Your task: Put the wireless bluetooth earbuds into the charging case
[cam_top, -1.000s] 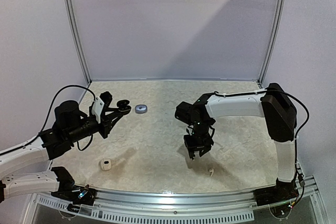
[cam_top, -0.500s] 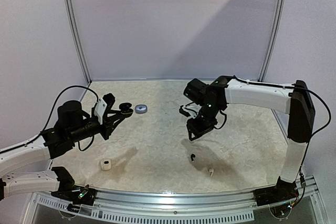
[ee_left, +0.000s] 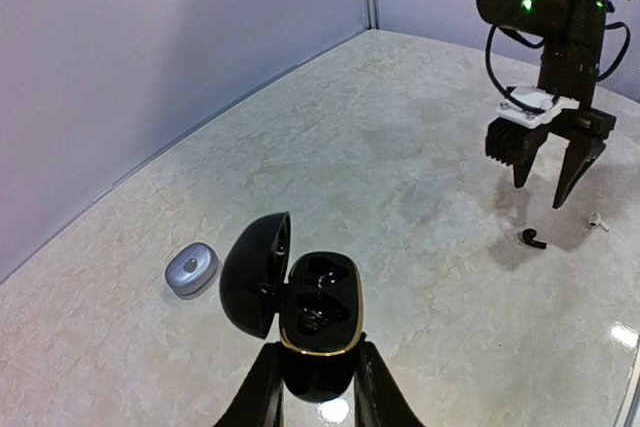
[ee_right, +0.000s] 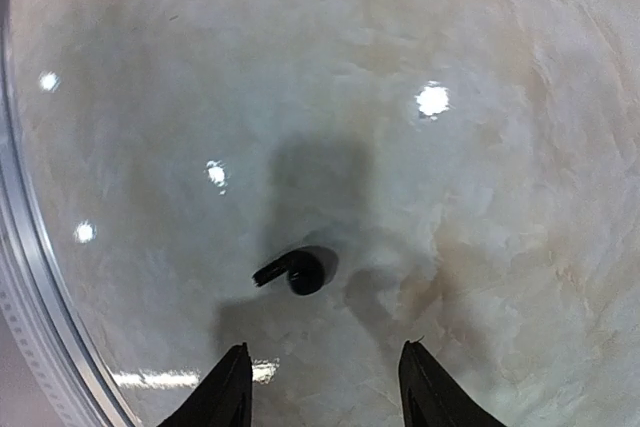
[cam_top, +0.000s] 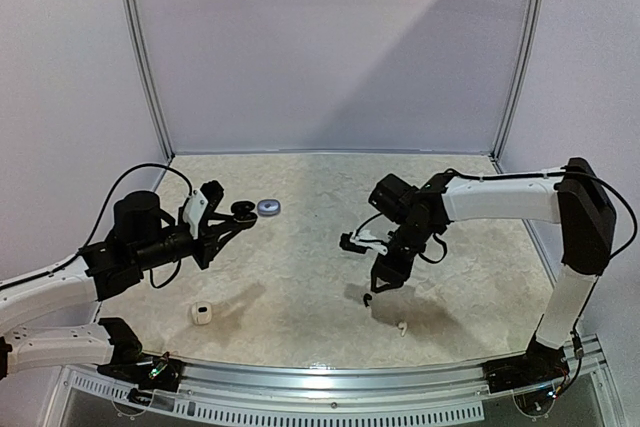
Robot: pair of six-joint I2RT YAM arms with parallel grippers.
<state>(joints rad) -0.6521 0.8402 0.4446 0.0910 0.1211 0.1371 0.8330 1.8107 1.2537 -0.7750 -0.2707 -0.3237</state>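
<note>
**Open right gripper [ee_right: 325, 377] over black earbud [ee_right: 300, 272]**

Its jaws are partly open and empty above the marbled table [cam_top: 300, 272]. Well left of that gripper, the open black charging case [ee_left: 318, 312] is clamped in the left gripper [ee_left: 318, 387]. A white earbud [cam_top: 402, 327] lies nearer, on the table.
</note>
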